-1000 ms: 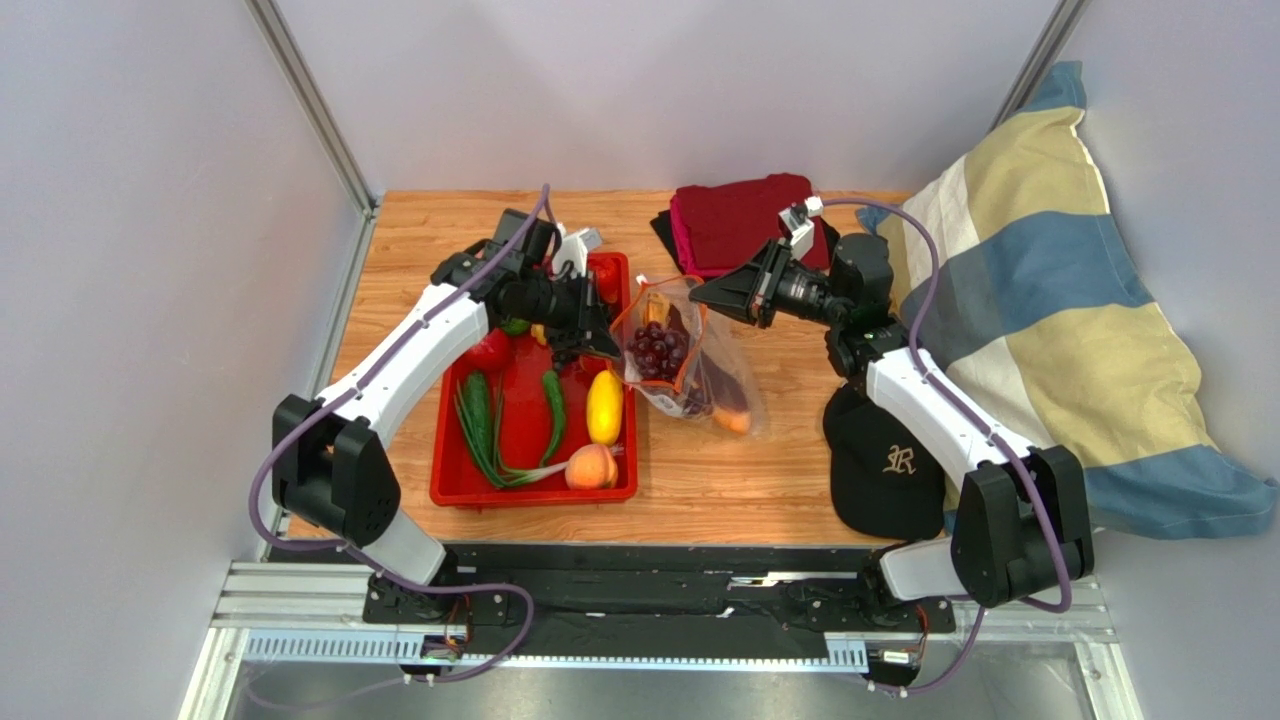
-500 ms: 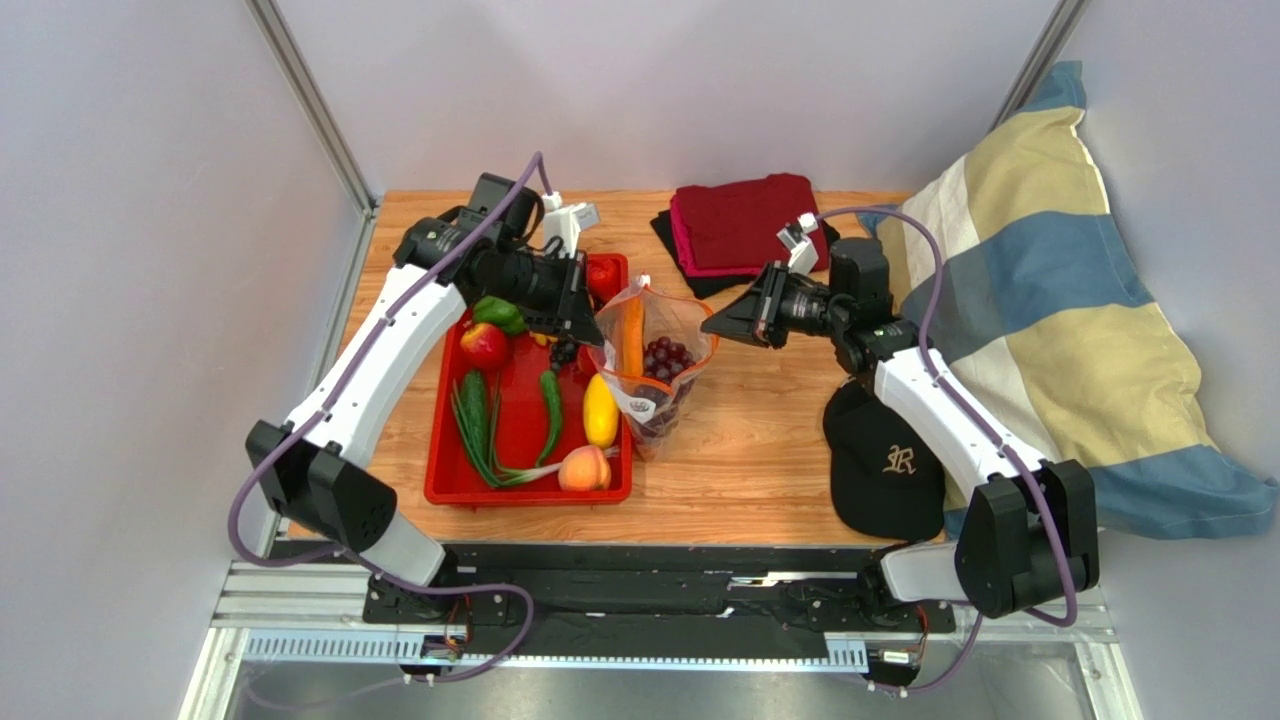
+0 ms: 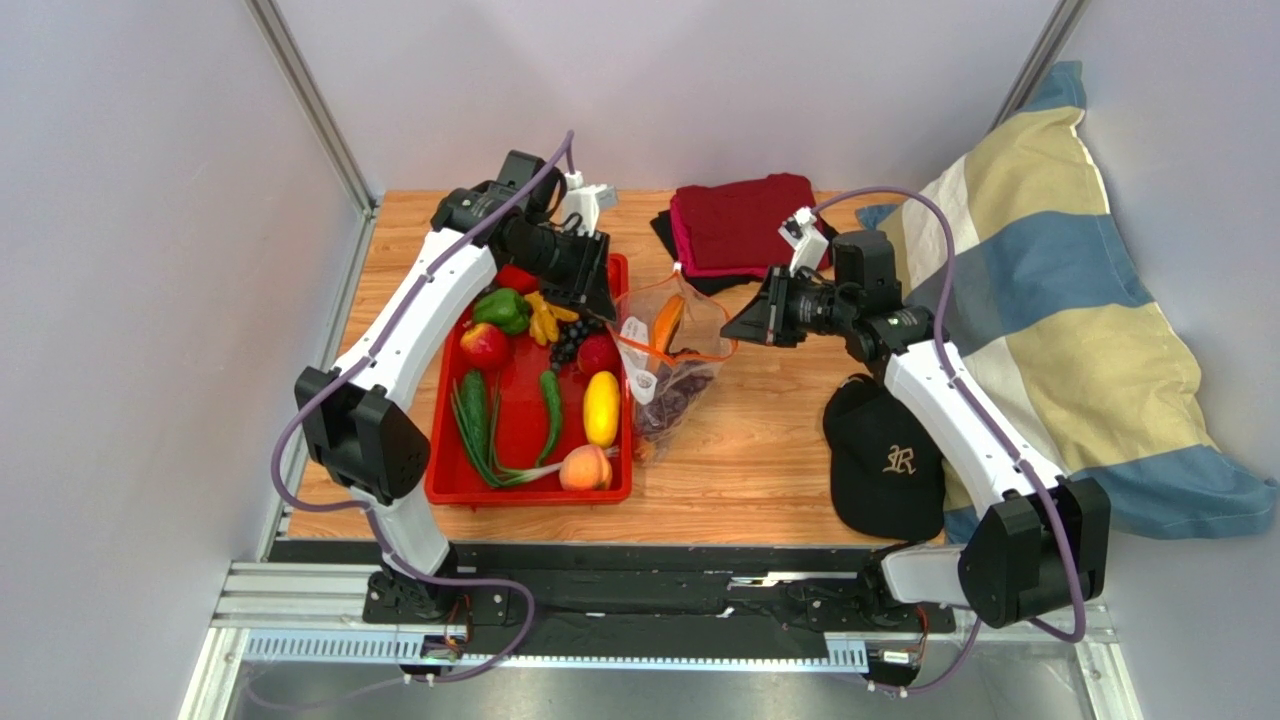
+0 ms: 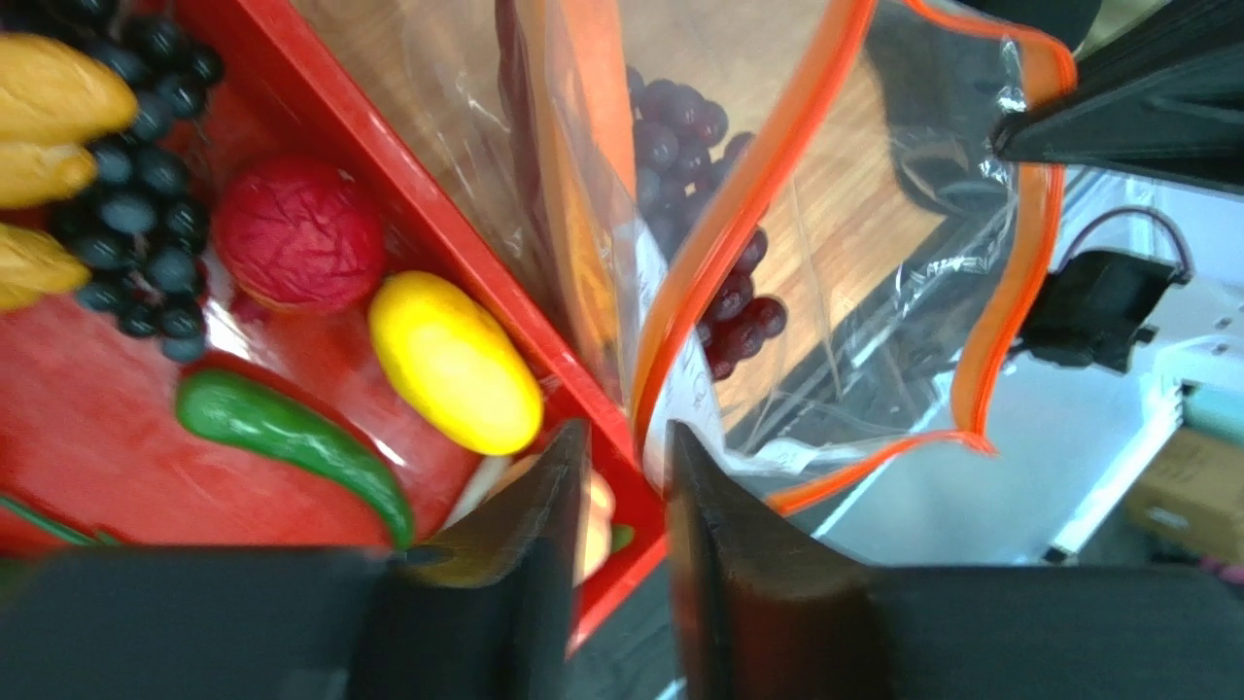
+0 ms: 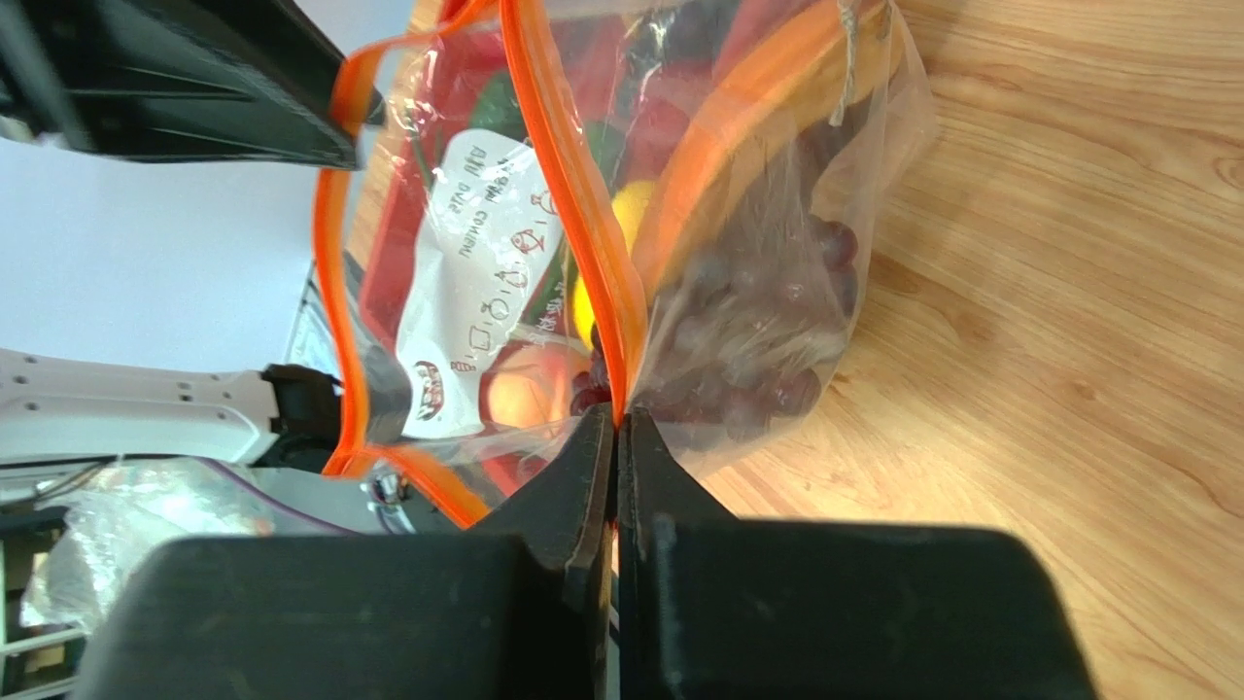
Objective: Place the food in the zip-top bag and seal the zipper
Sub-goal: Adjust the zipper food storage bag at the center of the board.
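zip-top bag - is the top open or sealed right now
Open. In both wrist views the zip-top bag's orange zipper strips bow apart into a gaping mouth, with the right gripper pinching one strip.
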### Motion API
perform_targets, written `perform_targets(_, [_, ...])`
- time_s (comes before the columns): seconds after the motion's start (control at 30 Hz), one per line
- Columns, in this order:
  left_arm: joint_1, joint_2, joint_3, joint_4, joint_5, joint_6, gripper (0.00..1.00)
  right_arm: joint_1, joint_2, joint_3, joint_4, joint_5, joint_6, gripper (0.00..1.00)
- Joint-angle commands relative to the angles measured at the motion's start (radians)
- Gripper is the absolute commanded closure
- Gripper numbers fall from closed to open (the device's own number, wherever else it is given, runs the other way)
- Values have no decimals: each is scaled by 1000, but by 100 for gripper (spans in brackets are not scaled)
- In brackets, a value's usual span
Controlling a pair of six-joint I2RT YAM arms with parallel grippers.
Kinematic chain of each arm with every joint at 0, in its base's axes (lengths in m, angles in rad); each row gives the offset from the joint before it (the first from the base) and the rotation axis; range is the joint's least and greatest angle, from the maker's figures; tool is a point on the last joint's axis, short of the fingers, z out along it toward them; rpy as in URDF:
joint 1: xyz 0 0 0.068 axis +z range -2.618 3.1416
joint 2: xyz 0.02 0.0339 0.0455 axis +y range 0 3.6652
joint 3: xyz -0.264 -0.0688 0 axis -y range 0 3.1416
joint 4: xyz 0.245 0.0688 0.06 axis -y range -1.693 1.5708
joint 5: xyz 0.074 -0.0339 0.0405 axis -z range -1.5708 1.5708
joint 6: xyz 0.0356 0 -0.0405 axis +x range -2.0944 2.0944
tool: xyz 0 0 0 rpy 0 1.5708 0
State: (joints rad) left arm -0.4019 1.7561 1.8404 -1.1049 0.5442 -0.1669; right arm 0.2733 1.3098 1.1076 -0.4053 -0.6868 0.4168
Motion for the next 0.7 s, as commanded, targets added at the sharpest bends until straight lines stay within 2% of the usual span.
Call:
perform_targets(0.0, [70, -84, -33, 71, 78, 37, 52, 3, 19, 35, -10, 16, -79, 100])
perform_targets(0.03, [125, -101, -59, 95, 104, 24, 36, 3, 22, 38, -10, 15, -81, 100])
perform_targets(0.07, [159, -140, -87, 127, 132, 12, 30, 3, 25, 43, -10, 13, -82, 100])
perform_targets(0.1, [184, -159, -136, 182, 143, 12, 12, 3, 29, 44, -12, 13, -85, 100])
perform_targets(0.13, [219, -174, -151, 200, 132, 26, 1, 3, 29, 44, -12, 13, -87, 100])
perform_targets(0.3, [245, -164, -200, 194, -128, 139, 2, 3, 32, 43, 5, 4, -66, 100])
perform_targets(0.37, [252, -130, -211, 209, -142, 165, 6, 3, 32, 47, 17, -6, -53, 100])
perform_targets(0.5, [255, -64, -167, 157, -268, 306, 11, 3, 14, 64, 25, -37, -26, 100])
perform_targets(0.6, [261, -41, -171, 122, -402, 389, 10, 3, 0, 64, 16, -46, -29, 100])
perform_targets(0.67, [267, -30, -196, 119, -450, 486, 6, 3, 2, 55, 16, -46, -36, 100])
